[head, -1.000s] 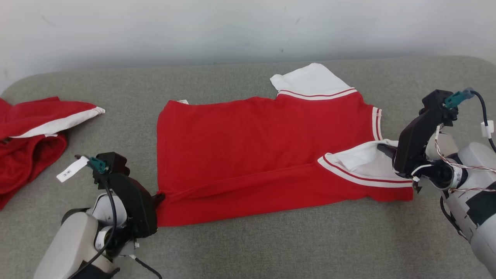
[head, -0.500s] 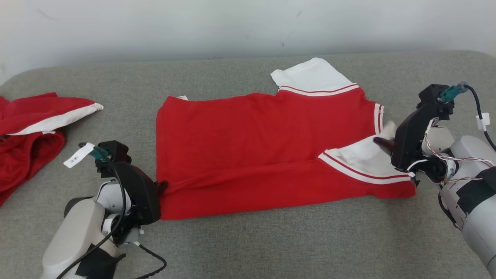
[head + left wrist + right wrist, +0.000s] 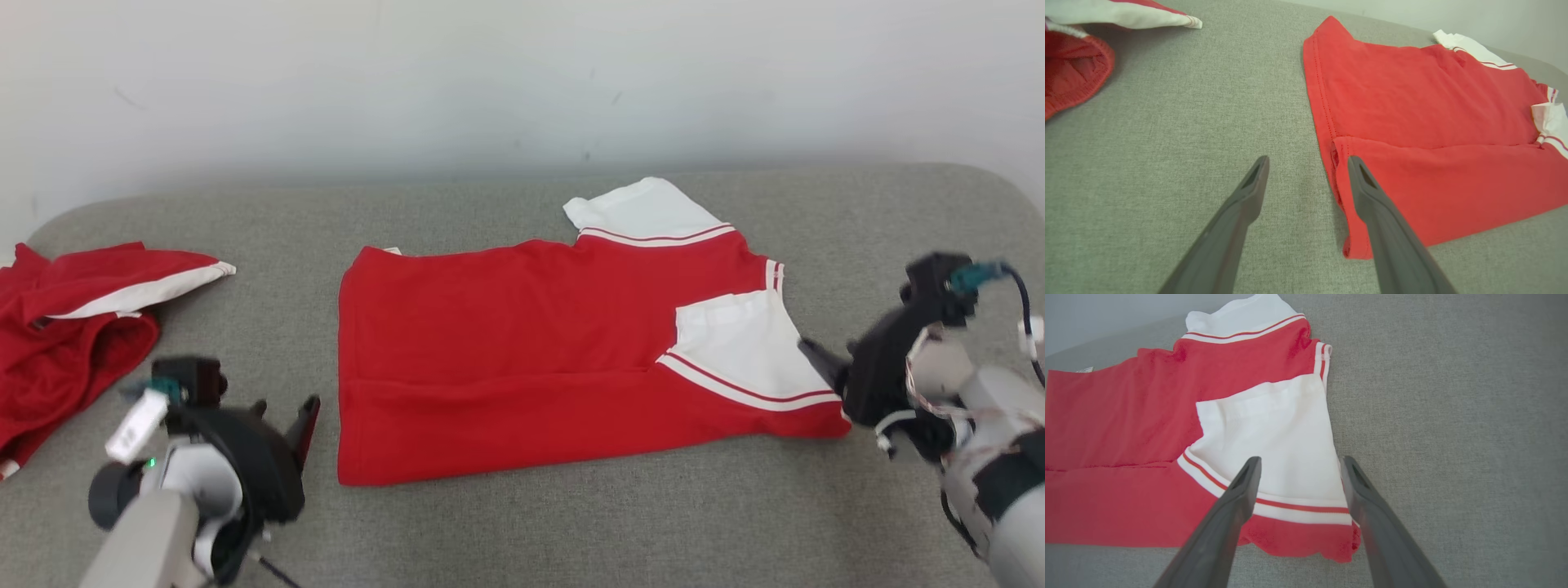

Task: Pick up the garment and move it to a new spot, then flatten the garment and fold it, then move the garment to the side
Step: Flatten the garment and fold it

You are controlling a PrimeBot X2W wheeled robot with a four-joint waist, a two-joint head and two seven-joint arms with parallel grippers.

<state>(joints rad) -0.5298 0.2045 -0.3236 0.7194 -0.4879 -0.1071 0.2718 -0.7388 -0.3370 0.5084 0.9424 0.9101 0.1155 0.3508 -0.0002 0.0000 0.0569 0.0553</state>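
Note:
The garment [image 3: 522, 327], a red shirt with white sleeves, lies flat in the middle of the grey cushion, its near strip folded over the body. The near white sleeve [image 3: 735, 343] lies folded onto the red. My left gripper [image 3: 286, 403] stands open just left of the garment's near left corner, apart from the cloth. In the left wrist view the left gripper [image 3: 1307, 161] has its right finger above the hem of the garment [image 3: 1433, 122]. My right gripper [image 3: 816, 359] is open at the right edge. In the right wrist view the right gripper [image 3: 1300, 460] hovers over the white sleeve [image 3: 1274, 433], holding nothing.
A second red and white garment [image 3: 73, 327] lies bunched at the cushion's far left, also seen as the bunched cloth [image 3: 1073, 61] in the left wrist view. The grey cushion [image 3: 571, 523] runs bare along its front. A pale wall [image 3: 522, 82] rises behind.
Both grippers have opened and let go of the garment, then drawn back from its edges. The near sleeve and strip now lie flat. The head camera has tilted, shifting the whole picture.

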